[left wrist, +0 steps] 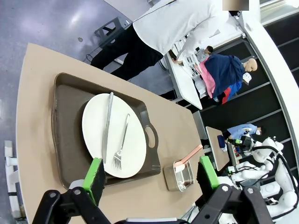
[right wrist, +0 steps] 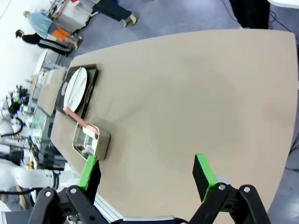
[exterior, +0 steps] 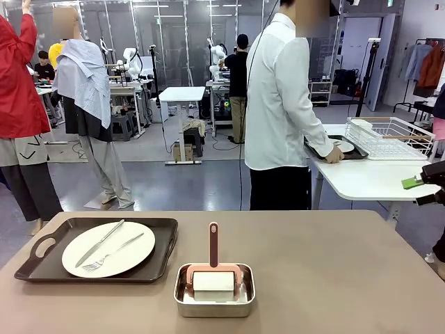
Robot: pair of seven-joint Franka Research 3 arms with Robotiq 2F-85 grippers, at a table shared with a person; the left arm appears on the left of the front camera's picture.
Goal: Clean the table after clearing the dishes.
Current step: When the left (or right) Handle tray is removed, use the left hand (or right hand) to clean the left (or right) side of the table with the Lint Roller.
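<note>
Left hand (left wrist: pixel 150 170) gapes toward tray (left wrist: pixel 65 83) holding plate (left wrist: pixel 96 123), knife (left wrist: pixel 108 121), fork (left wrist: pixel 122 140).

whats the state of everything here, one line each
left hand, open
right hand, open
near tray, on brown table, holding plate
plate, knife and fork on it
pan, roller inside, handle sticking out
far tray, on white table, person's hand on it

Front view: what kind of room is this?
Probably a robot lab or workshop, not a home: a big hall with a grey floor, a white desk with cables under it, and the right gripper by the table.
</note>
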